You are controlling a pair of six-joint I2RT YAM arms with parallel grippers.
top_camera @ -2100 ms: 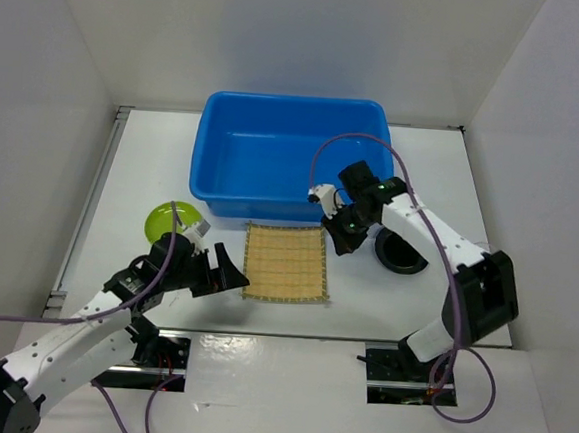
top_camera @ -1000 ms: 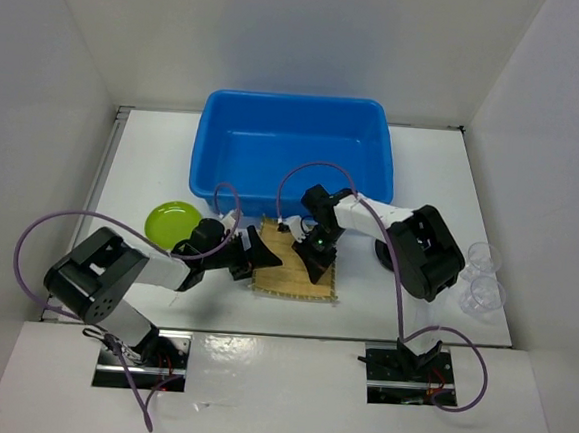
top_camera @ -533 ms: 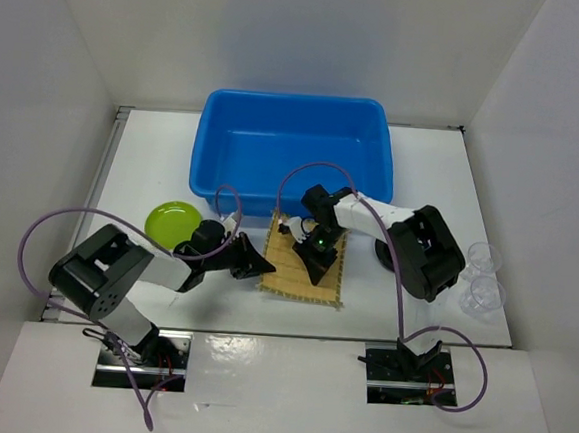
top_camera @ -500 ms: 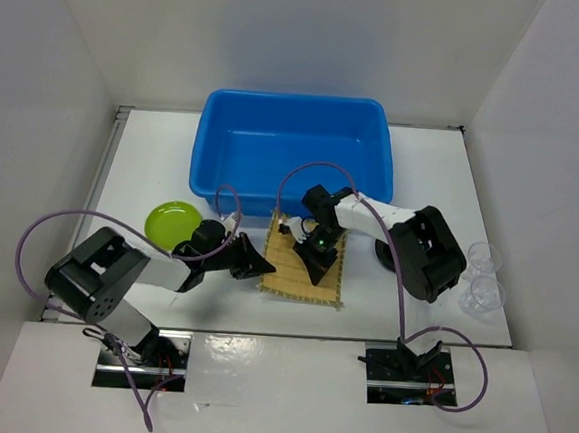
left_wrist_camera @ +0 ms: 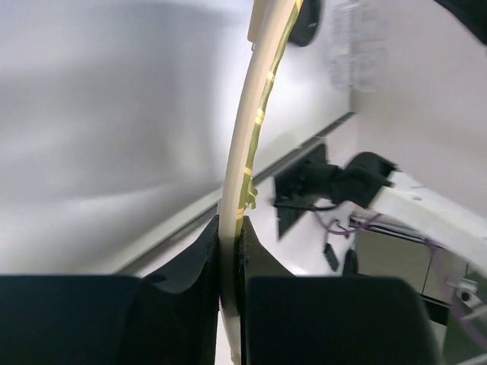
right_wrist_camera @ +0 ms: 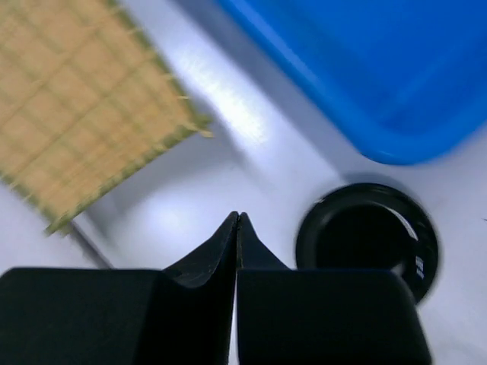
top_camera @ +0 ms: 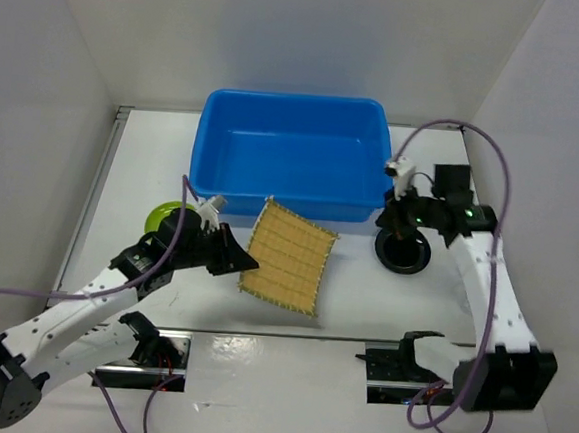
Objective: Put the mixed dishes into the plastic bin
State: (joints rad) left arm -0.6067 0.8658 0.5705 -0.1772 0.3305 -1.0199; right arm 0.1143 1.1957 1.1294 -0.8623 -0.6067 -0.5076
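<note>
My left gripper [top_camera: 245, 265] is shut on the left edge of the tan bamboo mat [top_camera: 287, 256] and holds it tilted off the table, just in front of the blue plastic bin [top_camera: 288, 166]. The left wrist view shows the mat [left_wrist_camera: 251, 137] edge-on, pinched at my left gripper [left_wrist_camera: 230, 251]. Half of the lime-green plate [top_camera: 157, 216] is hidden behind my left arm. The black dish [top_camera: 402, 253] sits right of the mat, and my right gripper [top_camera: 399, 223] hangs shut high over the table to its left, holding nothing. In the right wrist view the dish [right_wrist_camera: 369, 239] lies right of my shut right gripper [right_wrist_camera: 237, 220]. A blurred clear cup [left_wrist_camera: 356, 46] shows in the left wrist view.
The bin has nothing in it, and its near wall [right_wrist_camera: 380, 68] runs close behind the mat and the dish. White walls close in the table on the left, right and back. Both arm bases sit at the near edge.
My left gripper has closed on the mat's edge and lifted it off the table. My right gripper has left the mat and swung right, towards the black dish.
</note>
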